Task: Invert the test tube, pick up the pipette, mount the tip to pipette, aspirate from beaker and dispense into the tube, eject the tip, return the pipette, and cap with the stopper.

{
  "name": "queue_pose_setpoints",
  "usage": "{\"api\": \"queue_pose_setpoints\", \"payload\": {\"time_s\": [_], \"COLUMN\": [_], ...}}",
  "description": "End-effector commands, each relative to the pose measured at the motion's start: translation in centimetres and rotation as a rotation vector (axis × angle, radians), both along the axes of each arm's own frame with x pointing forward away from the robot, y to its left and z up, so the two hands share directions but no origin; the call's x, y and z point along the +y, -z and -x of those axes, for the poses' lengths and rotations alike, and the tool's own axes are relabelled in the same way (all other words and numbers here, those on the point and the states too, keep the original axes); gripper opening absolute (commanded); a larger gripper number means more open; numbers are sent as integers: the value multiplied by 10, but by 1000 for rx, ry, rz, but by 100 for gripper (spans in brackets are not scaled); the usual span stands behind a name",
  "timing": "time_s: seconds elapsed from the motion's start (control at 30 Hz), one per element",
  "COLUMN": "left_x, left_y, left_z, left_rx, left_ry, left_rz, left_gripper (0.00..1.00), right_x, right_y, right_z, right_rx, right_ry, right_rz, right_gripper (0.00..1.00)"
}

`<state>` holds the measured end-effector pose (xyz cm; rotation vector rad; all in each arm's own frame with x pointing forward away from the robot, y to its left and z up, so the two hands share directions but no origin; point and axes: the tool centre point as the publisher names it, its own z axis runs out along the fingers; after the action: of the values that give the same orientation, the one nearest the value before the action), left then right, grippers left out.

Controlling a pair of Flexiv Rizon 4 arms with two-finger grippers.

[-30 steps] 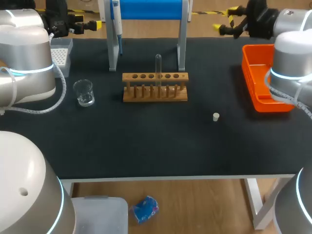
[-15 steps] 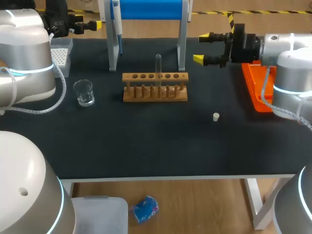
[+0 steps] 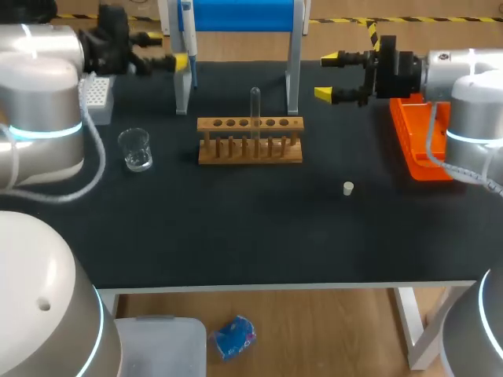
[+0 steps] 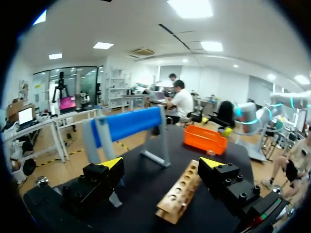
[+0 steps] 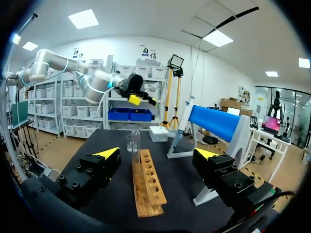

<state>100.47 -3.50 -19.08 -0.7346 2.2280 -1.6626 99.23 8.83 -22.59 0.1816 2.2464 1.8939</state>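
Test tube (image 3: 255, 106) stands upside down in wooden rack (image 3: 250, 149), upper centre of frame, frame-left of the open, empty right end effector (image 3: 326, 76).

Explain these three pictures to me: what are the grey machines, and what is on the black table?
The grey machines are two robot arms, each ending in a gripper with two yellow-tipped fingers. The wide picture looks down from above and behind the robot. The two round ones come from cameras on each wrist, looking out along the fingers. The left gripper and the right gripper are both open and hold nothing. On the black table stands a wooden rack with one test tube standing in it. Left of it is a glass beaker, behind that a white tip box. A pipette hangs on the blue stand. A small white stopper lies right of the rack, and an orange tray sits at the right edge.
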Motion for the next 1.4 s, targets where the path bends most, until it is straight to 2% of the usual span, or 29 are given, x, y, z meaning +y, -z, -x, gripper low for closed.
{"api": "queue_pose_setpoints", "payload": {"time_s": [0.03,0.47,0.5,0.6,0.77,0.9,0.93,1.03,1.33,1.4], "left_x": [12,12,9,-5,-23,-30,-31,-31,-31,-31], "left_y": [10,10,12,19,30,33,36,36,36,36], "left_z": [44,44,39,41,61,68,69,69,69,69], "left_rx": [9,9,17,-2,-31,-44,-31,-31,-31,-31], "left_ry": [121,121,121,154,178,210,192,192,192,192], "left_rz": [-50,-50,-85,-37,28,1,-43,-43,-43,-43], "left_gripper": [100,100,100,100,100,100,100,100,100,100], "right_x": [-1,-1,-1,-1,-1,-1,-1,-1,71,86], "right_y": [1,1,1,1,1,1,1,1,11,18], "right_z": [-1,-1,-1,-1,-1,-1,-1,-1,3,1], "right_rx": [0,0,0,0,0,0,0,0,-96,-92], "right_ry": [-3,-3,-3,-3,-3,-3,-3,-3,-251,-278], "right_rz": [0,0,0,0,0,0,0,0,-21,-25], "right_gripper": [100,100,100,100,100,100,100,100,100,100]}}
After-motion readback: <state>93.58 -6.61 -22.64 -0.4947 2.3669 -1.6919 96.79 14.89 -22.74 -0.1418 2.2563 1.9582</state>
